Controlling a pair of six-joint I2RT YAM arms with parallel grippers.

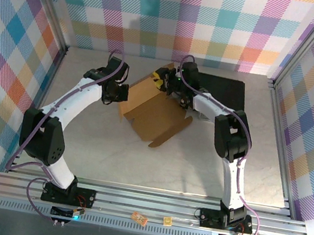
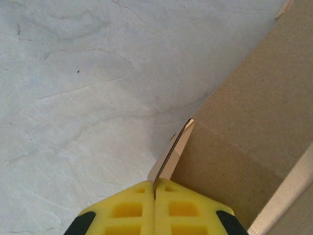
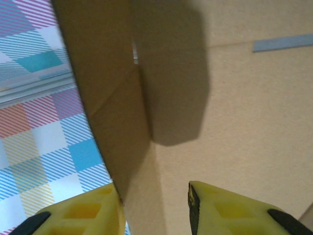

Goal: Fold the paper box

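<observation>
The paper box (image 1: 153, 112) is a brown cardboard sheet, partly raised, lying in the middle of the table. At the box's left corner my left gripper (image 1: 122, 95) is shut on a thin cardboard flap. In the left wrist view that flap's edge (image 2: 171, 154) runs straight into the closed yellow fingers (image 2: 154, 185). My right gripper (image 1: 166, 83) is at the box's far corner. In the right wrist view its jaws (image 3: 154, 198) stand apart. An upright cardboard wall (image 3: 115, 122) lies against the left finger, and a gap separates it from the right finger (image 3: 220, 205).
A black rectangular case (image 1: 228, 91) lies flat at the back right, just behind the right arm. Checked walls and metal rails enclose the table (image 1: 107, 157). Two small cardboard bits (image 1: 139, 218) rest on the front rail.
</observation>
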